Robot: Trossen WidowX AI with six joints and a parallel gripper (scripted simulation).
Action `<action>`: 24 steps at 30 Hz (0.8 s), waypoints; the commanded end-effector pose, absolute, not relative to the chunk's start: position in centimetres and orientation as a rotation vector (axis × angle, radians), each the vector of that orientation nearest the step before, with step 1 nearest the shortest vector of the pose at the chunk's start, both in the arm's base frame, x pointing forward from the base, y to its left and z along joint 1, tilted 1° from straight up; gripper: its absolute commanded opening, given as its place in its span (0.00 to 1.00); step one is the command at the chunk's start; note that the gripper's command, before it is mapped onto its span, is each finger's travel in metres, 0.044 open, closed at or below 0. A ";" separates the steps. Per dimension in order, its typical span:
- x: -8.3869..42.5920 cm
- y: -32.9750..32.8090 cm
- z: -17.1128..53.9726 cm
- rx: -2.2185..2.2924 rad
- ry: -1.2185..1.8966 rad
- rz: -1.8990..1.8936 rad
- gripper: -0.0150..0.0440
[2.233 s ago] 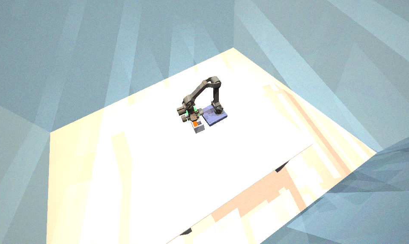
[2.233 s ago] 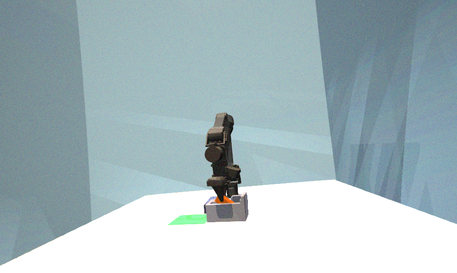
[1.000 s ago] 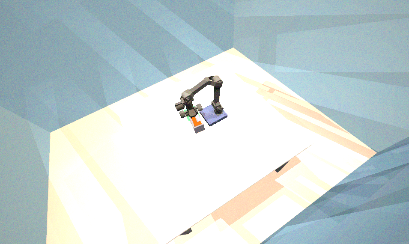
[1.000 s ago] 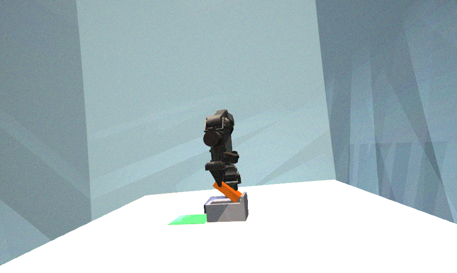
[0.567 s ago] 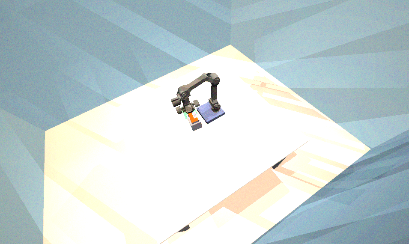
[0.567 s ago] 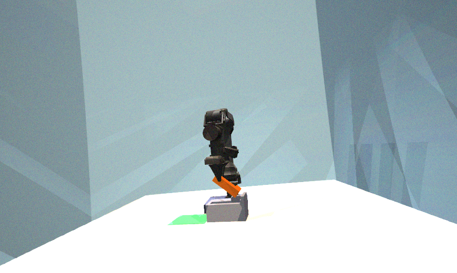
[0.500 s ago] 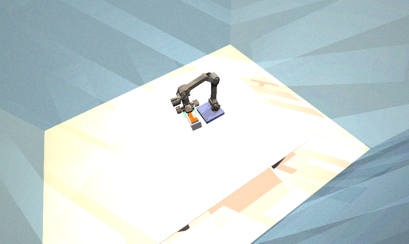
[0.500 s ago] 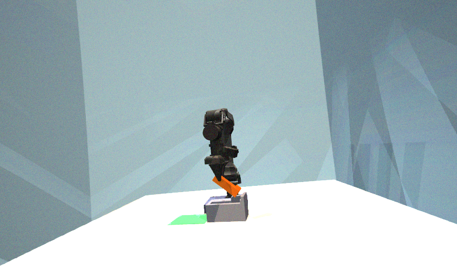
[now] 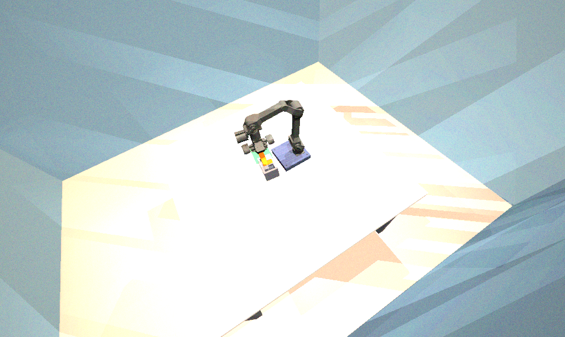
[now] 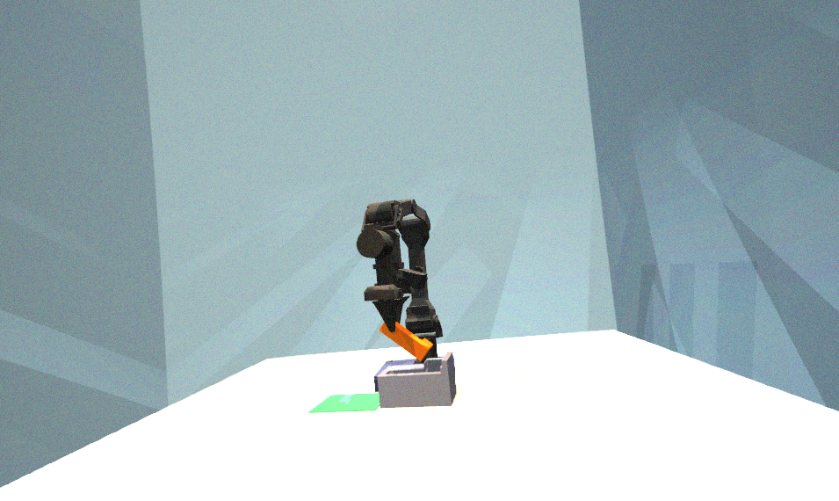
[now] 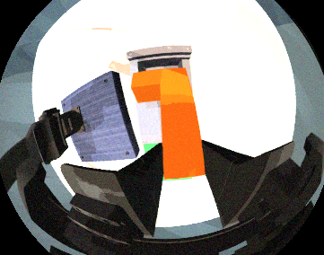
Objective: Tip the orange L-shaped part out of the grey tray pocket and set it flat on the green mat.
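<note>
Pinching one end, the gripper (image 10: 390, 328) clamps the orange part (image 10: 407, 339), which slopes down below it. It looks stiff and light, best held by that end.

Walls (image 10: 360, 124): blue-grey, faceted with pale and dark angular streaks, meeting in a corner behind the table. Table top (image 9: 233, 234): broad, white, brightly lit, cream and tan patches along its edges. Light: strong, washing the surface nearly shadowless.
</note>
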State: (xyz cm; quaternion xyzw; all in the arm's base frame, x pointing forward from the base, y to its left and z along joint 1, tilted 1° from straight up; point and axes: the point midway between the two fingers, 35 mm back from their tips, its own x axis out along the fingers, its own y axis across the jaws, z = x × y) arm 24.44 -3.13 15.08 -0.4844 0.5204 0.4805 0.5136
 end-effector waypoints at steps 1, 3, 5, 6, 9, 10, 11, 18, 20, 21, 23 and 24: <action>24.2 -4.5 15.0 -1.164 1.248 1.157 0.25; 24.1 -5.3 15.0 -1.165 1.248 1.157 0.25; 24.0 -6.1 15.0 -1.165 1.249 1.156 0.25; 23.9 -6.5 15.0 -1.165 1.249 1.156 0.25; 23.7 -7.7 15.0 -1.166 1.250 1.156 0.25; 23.7 -8.1 15.0 -1.166 1.251 1.156 0.25; 23.6 -8.5 15.0 -1.166 1.251 1.156 0.25; 23.1 -11.1 15.0 -1.168 1.253 1.155 0.25; 23.0 -11.9 15.1 -1.168 1.254 1.155 0.25; 22.9 -12.3 15.1 -1.168 1.254 1.154 0.25; 22.8 -13.0 15.1 -1.169 1.254 1.154 0.25; 22.7 -13.4 15.1 -1.169 1.255 1.154 0.25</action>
